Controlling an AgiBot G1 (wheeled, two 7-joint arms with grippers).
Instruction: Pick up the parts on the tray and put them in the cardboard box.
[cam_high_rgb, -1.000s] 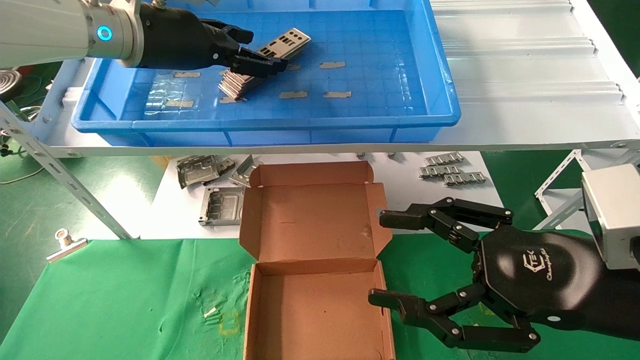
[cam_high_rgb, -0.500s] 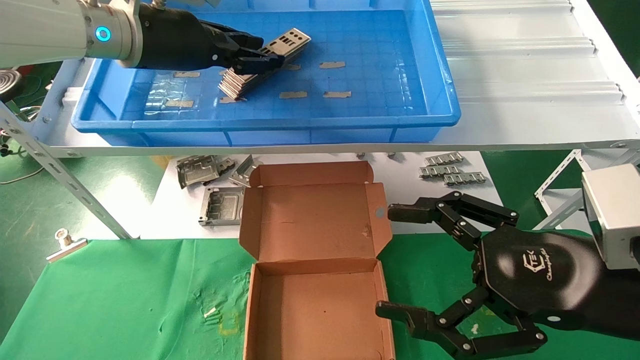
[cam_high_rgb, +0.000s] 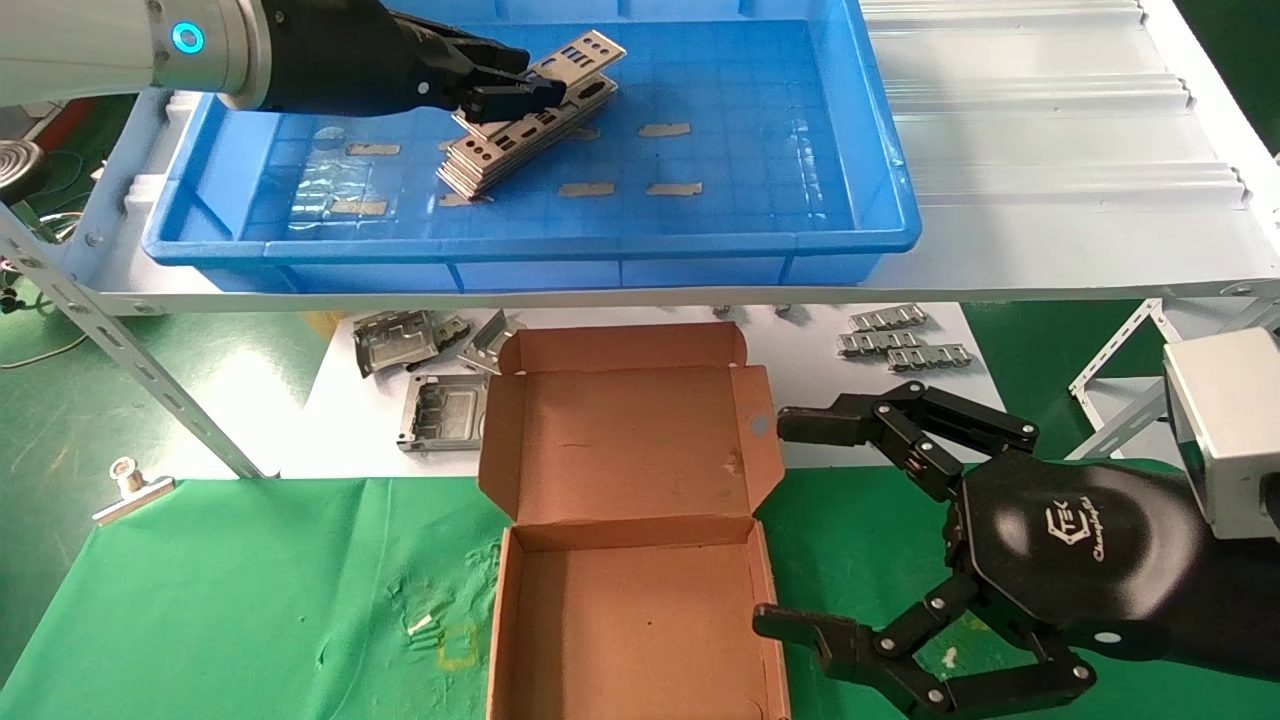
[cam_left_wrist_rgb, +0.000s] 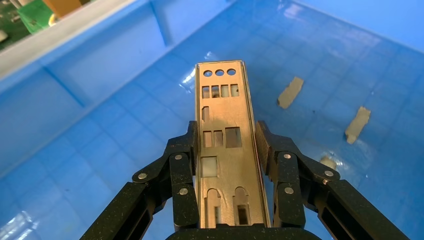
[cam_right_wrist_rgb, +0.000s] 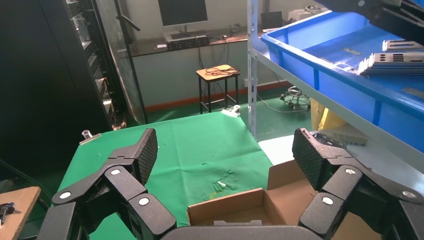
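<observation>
In the upper left of the head view, the left gripper (cam_high_rgb: 515, 95) is reaching into the blue tray (cam_high_rgb: 860, 150), and its black fingers (cam_left_wrist_rgb: 182, 165) are pressing on the two long edges of one silver plate (cam_high_rgb: 580, 55). This held plate is sitting a little above the stack of plates (cam_high_rgb: 520, 145), which is lying on the grid floor of the tray, slanted, in the left half. In the left wrist view the held plate (cam_left_wrist_rgb: 222, 145) is showing three round holes at its far end and several rectangular cutouts below them. Small pieces of tan tape (cam_high_rgb: 665, 130) are sticking on the tray floor beside the stack.

The cardboard box (cam_high_rgb: 630, 480) is lying open in the lower middle of the head view, with the lid folded back toward the shelf, and the inside is looking plain brown. It is resting partly on the green cloth (cam_high_rgb: 230, 590).

The right gripper (cam_high_rgb: 790, 525) is hanging at the lower right, just beside the right wall of the box, with its fingers spread wide apart and nothing between them.

Under the shelf, dark bent metal brackets (cam_high_rgb: 420, 370) are lying at the left of the box lid, and small ribbed grey strips (cam_high_rgb: 900, 340) are lying at the right of it. A metal clip (cam_high_rgb: 130, 485) is lying at the left edge of the cloth.
</observation>
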